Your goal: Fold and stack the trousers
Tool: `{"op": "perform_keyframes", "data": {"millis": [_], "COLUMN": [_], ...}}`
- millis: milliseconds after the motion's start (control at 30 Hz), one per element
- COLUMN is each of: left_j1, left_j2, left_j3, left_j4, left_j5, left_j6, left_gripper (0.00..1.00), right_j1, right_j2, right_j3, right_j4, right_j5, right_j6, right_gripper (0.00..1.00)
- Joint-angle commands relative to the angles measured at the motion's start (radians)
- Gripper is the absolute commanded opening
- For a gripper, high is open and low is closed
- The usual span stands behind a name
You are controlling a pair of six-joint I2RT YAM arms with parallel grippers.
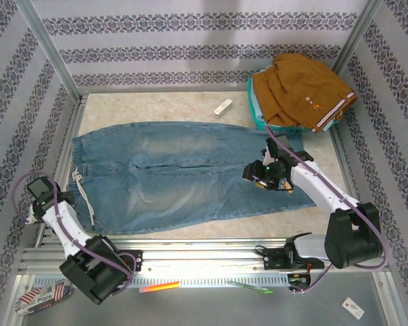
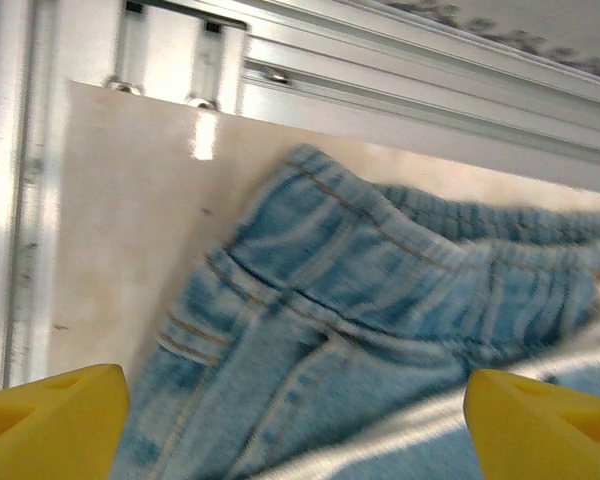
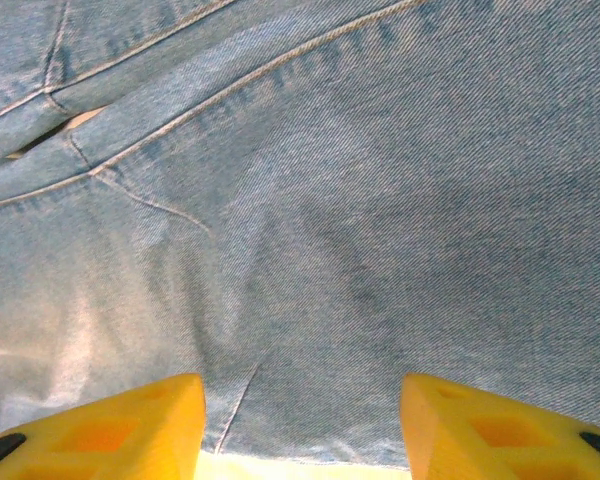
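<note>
1. I am looking into a booth with patterned wallpaper walls, a pale beige table [image 1: 190, 109] and an aluminium rail [image 1: 190, 252] along its near edge.
2. The left gripper [image 2: 300, 420] is hanging at the table's left side. Its yellow fingers [image 2: 50, 425] are spread wide with nothing caught between them.
3. Just below it in the left wrist view, the gathered waistband [image 2: 460, 215] is lying near the table's edge. A pocket seam is running down from it, and a blurred white strip is crossing the lower right.
4. The right gripper [image 3: 300, 425] is hovering over the right end of the cloth with its fingers [image 3: 110, 430] standing apart and gripping nothing. I cannot tell whether they are touching the denim. The cloth's edge is showing between the fingertips, with a pale strip beyond it.
5. The trousers [image 1: 183, 173] are lying flat across the middle of the table. The waistband is to the left and the legs are running side by side to the right. A white drawstring [image 1: 85, 197] is trailing from the waist.
6. Farther out, a teal basket [image 1: 255, 117] is sitting at the far right corner with a mustard-brown garment [image 1: 302, 92] heaped over it, close to the leg ends.
7. A small white object [image 1: 222, 108] is lying on the bare table just beyond the trousers.
8. In front of the rail, an orange pen [image 1: 160, 286] and a green pen [image 1: 251, 288] are resting on the metal shelf.
</note>
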Motion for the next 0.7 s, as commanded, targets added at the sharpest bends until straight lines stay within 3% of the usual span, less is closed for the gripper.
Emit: {"op": "perform_keyframes", "data": {"millis": [0, 133, 233, 433, 600, 667], "left_j1": [0.032, 0.051, 0.054, 0.055, 0.054, 0.054], "left_j2": [0.092, 0.234, 0.301, 0.311, 0.265, 0.231], "left_j3": [-0.008, 0.025, 0.013, -0.081, -0.085, -0.085], "left_j4": [0.096, 0.128, 0.146, 0.231, 0.239, 0.241], "left_j5": [-0.045, -0.034, -0.016, -0.023, -0.013, 0.006], "left_j6": [0.007, -0.008, -0.042, -0.067, -0.042, -0.033], "left_gripper": [0.83, 0.71, 0.67, 0.62, 0.14, 0.05], "right_j1": [0.014, 0.025, 0.031, 0.034, 0.033, 0.032], "right_j2": [-0.027, -0.031, -0.033, -0.051, -0.078, -0.091], "right_j3": [-0.03, -0.051, -0.056, -0.056, -0.064, -0.069], "right_j4": [-0.006, 0.014, 0.023, 0.022, 0.007, 0.0], "right_j5": [-0.015, -0.012, -0.009, -0.003, 0.005, 0.015], "right_j6": [0.01, 0.031, 0.042, 0.053, 0.051, 0.052], "right_gripper": [0.54, 0.54, 0.54, 0.54, 0.54, 0.54]}}
